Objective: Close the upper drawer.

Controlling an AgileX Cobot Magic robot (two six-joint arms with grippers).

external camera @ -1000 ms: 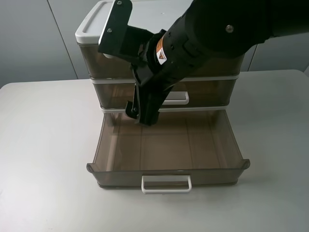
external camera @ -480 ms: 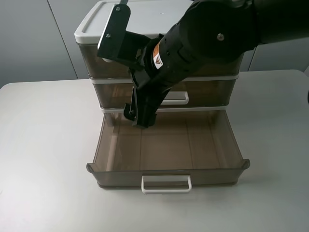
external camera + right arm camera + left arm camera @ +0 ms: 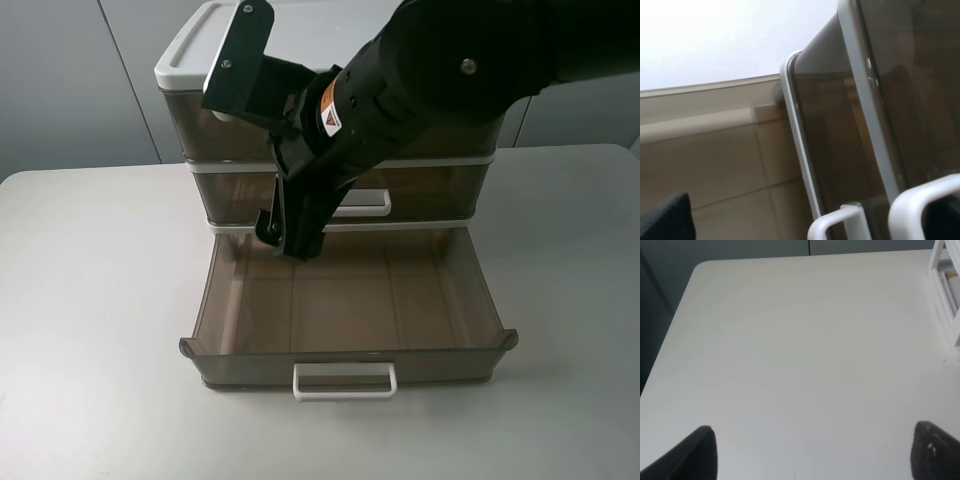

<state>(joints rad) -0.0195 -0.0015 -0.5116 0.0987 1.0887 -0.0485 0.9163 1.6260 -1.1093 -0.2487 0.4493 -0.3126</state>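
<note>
Exterior high view, item one: the bottom drawer (image 3: pixel 340 300) stands pulled far out of the cabinet (image 3: pixel 195 55), toward the camera. It is the lowest of the three smoky-brown drawers in the stack. Its interior is open to view, and its wide white handle (image 3: pixel 344 381) faces the near edge of the desk (image 3: pixel 90 300). The two drawers above it sit flush in the white frame. The middle drawer (image 3: pixel 440 190) shows part of a smaller white handle (image 3: pixel 368 204) beside my arm.

Item two: my right hand (image 3: pixel 290 242) reaches across the middle and points down over the rear left part of the open drawer, close to the cabinet front. I cannot tell whether it touches the frame or the drawer wall.

Right wrist view: one dark fingertip (image 3: pixel 665 220) sits at one corner of the frame and a dark shape at the opposite corner, so I record the fingers as spread apart with nothing between them. Brown drawer fronts, white frame rails and two white loop handles fill the rest of this view at close range.

Left wrist view: my left hand (image 3: pixel 810 460) hangs over bare white desk, well away from the drawer's handle. Its two fingertips (image 3: pixel 697 452) are wide apart and hold nothing. A white corner of the cabinet shows at the frame's edge.
</note>
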